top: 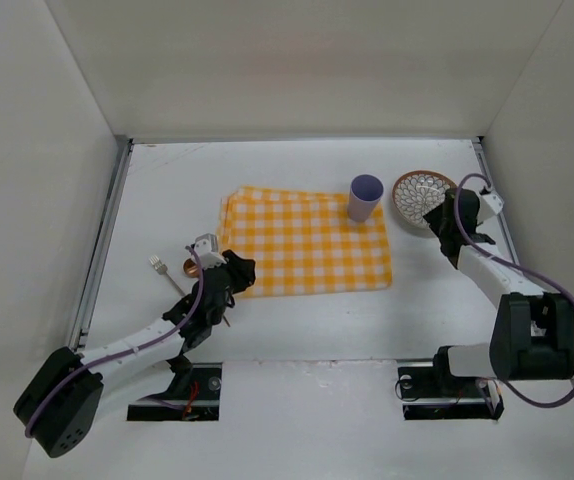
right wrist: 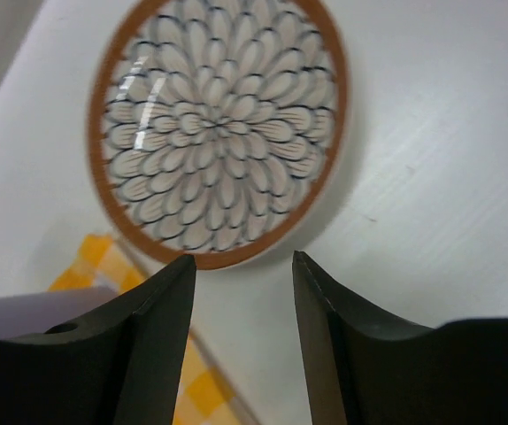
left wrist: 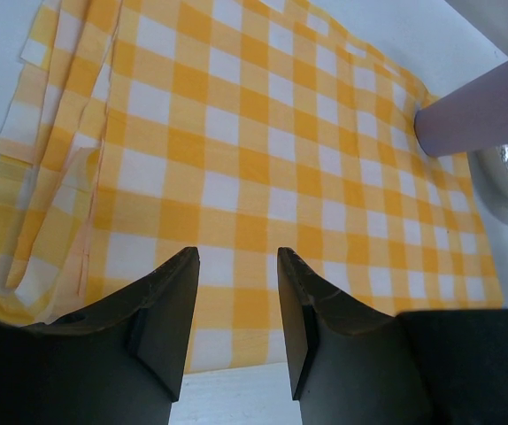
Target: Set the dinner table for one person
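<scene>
The dinner table [top: 317,330] is a white tabletop with metal edge rails. A yellow-and-white checked cloth [top: 307,240] lies flat on it, also in the left wrist view [left wrist: 263,150]. A lilac cup [top: 365,197] stands on the cloth's far right corner [left wrist: 475,111]. A patterned bowl with a brown rim [top: 419,195] sits right of the cup [right wrist: 219,133]. A fork [top: 165,275] lies left of the cloth. My left gripper [left wrist: 236,261] is open and empty over the cloth's near edge. My right gripper [right wrist: 243,261] is open and empty just short of the bowl.
A small copper-coloured round thing [top: 190,266] lies by the fork, partly hidden by my left arm. White walls enclose the table on the left, far and right sides. The arm bases [top: 182,385] stand at the near edge.
</scene>
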You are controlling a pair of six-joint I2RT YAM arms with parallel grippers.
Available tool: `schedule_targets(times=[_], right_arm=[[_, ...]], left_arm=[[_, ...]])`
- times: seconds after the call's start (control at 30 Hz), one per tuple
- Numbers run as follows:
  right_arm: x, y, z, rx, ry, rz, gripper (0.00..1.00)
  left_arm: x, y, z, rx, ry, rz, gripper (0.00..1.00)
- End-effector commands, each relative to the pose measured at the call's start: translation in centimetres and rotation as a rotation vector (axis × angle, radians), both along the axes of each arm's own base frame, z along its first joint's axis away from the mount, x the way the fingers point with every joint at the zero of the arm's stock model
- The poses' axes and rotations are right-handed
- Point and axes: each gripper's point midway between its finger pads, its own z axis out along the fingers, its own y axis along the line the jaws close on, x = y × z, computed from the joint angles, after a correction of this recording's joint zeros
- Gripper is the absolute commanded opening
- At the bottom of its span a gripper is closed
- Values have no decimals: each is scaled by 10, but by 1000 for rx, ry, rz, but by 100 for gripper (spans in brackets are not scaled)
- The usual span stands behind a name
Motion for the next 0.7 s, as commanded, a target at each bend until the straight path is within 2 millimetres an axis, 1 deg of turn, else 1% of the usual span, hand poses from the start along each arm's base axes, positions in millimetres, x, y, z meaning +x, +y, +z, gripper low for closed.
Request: schedule_targets(times=[0.0,0.03,0.1,0.2,0.27,0.33,0.4,0.47,0.53,0.67], right_arm=[[14,-12,12,131,-149,-59,56],[14,-21,8,138,-145,-84,56],[15,-30,-1,151,-135,-103,57],[18,-34,-14,169,-111,-117,57],[23,-39,-22,173,-99,-134,57],[28,-44,-30,181,-92,-142,57],[32,-44,-36,204,-84,-139,56],[38,-44,-40,219,-83,-135,54],[43,-45,-44,224,-83,-134,52],[51,-44,-56,246,-63,-136,45]], left_arm=[[4,0,8,-16,-35,15,39],[4,-1,6,-16,-30,11,39],[3,-4,7,-17,-31,1,39],[5,-3,8,-18,-36,9,39],[6,-2,5,-15,-28,8,39],[5,-4,6,-19,-31,2,39],[4,-3,8,-18,-39,7,39],[6,0,5,-13,-30,15,39],[6,-2,3,-12,-22,9,39],[6,-1,5,-15,-29,14,39]])
